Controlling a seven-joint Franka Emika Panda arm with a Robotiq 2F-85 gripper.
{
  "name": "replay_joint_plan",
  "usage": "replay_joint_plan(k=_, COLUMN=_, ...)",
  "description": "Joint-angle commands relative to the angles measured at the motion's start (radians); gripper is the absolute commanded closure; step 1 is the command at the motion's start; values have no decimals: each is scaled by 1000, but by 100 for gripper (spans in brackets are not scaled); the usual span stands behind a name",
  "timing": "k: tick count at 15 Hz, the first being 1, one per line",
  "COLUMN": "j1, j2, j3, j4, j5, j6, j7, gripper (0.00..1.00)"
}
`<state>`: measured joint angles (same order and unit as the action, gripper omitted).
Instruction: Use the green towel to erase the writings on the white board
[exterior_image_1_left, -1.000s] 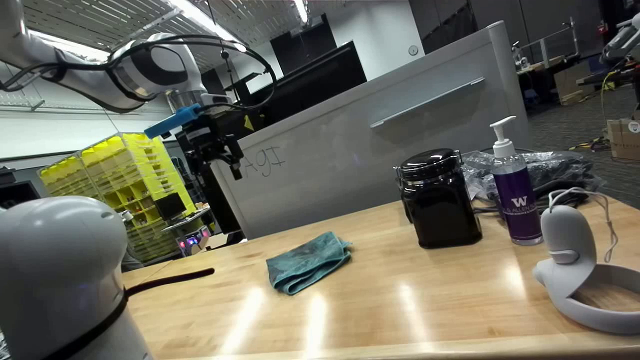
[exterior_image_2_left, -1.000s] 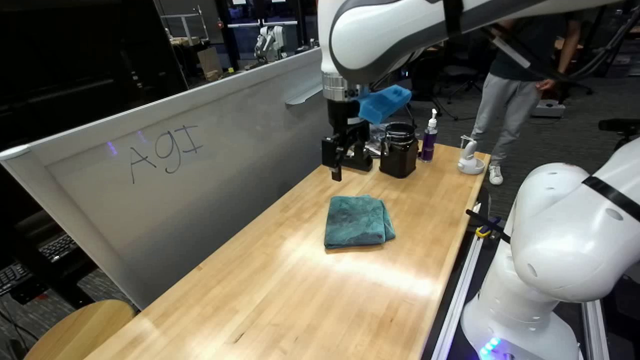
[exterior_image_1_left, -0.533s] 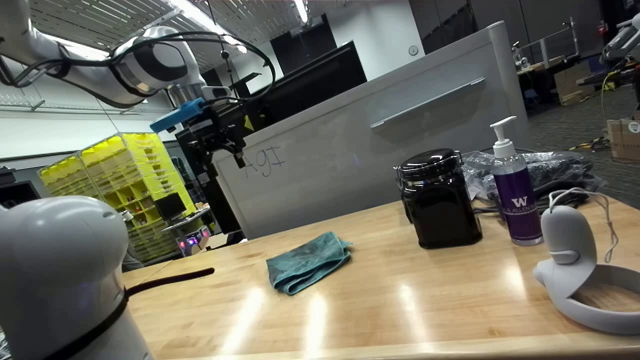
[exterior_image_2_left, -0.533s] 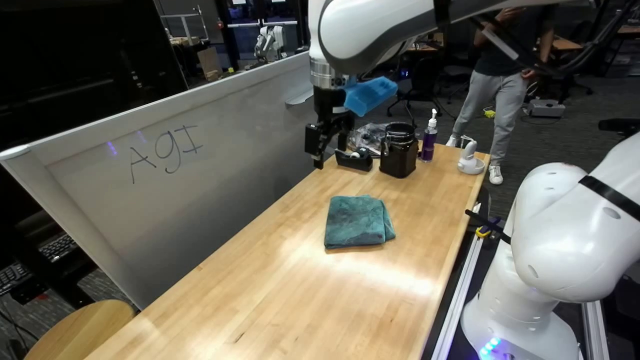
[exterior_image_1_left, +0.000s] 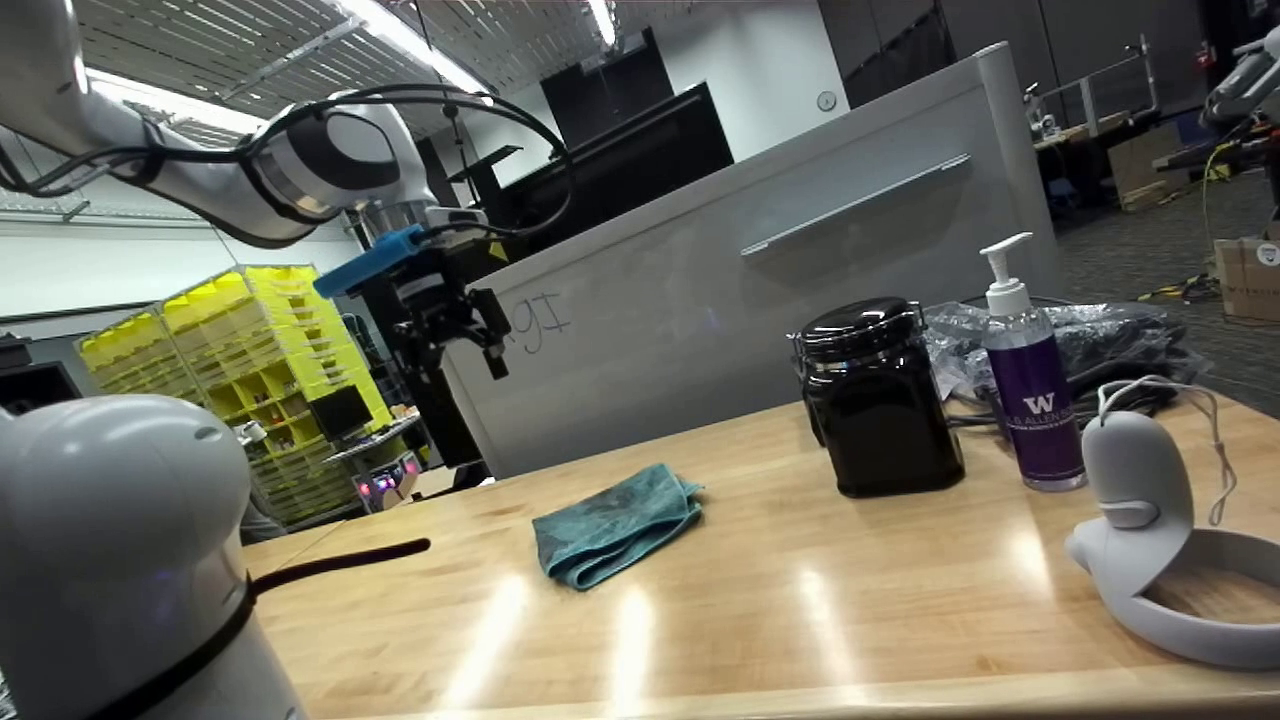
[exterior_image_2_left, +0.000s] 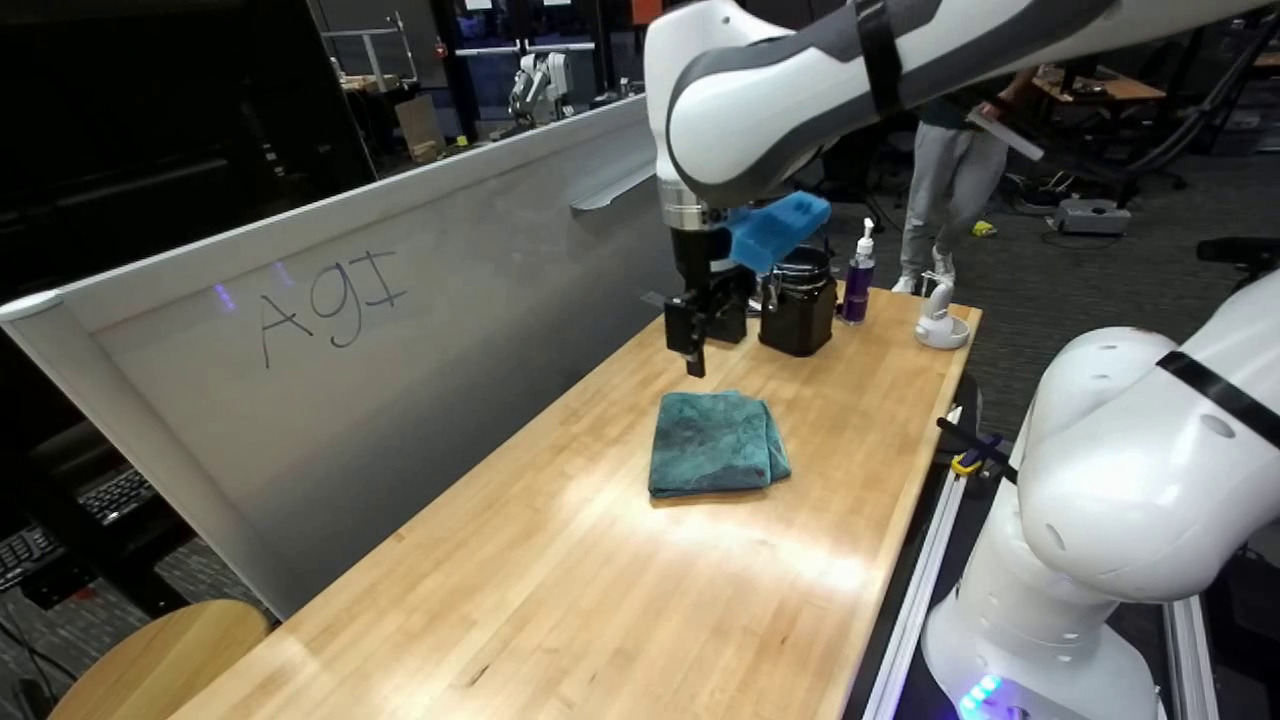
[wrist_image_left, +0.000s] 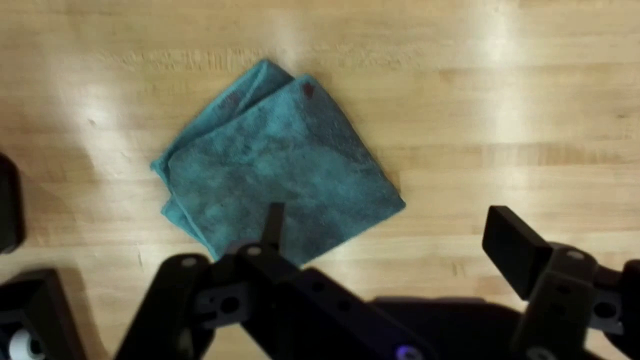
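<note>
In the wrist view the fuzzy, blotchy green towel, folded roughly square, lies on the glossy wooden table at ten o'clock from the claw, whose released fingers stand wide apart, one hiding part of the towel. A tape dispenser at eight o'clock there is cut off. Handwriting on the smooth, pale board sits at the towel's ten o'clock in an exterior view; the claw leaves only the last letters clear in an exterior view.
</note>
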<state>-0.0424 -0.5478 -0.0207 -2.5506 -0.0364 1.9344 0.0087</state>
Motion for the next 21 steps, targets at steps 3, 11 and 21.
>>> replay_joint_plan(k=3, j1=-46, j2=-54, j3=-24, j4=-120, j5=-97, j6=-37, j7=-28, gripper=0)
replay_joint_plan(k=11, j1=-47, j2=-64, j3=-78, j4=-238, j5=-182, j6=269, j7=-149, gripper=0)
replay_joint_plan(k=21, j1=-85, j2=129, j3=-154, j4=-235, j5=-143, j6=543, j7=-151, gripper=0)
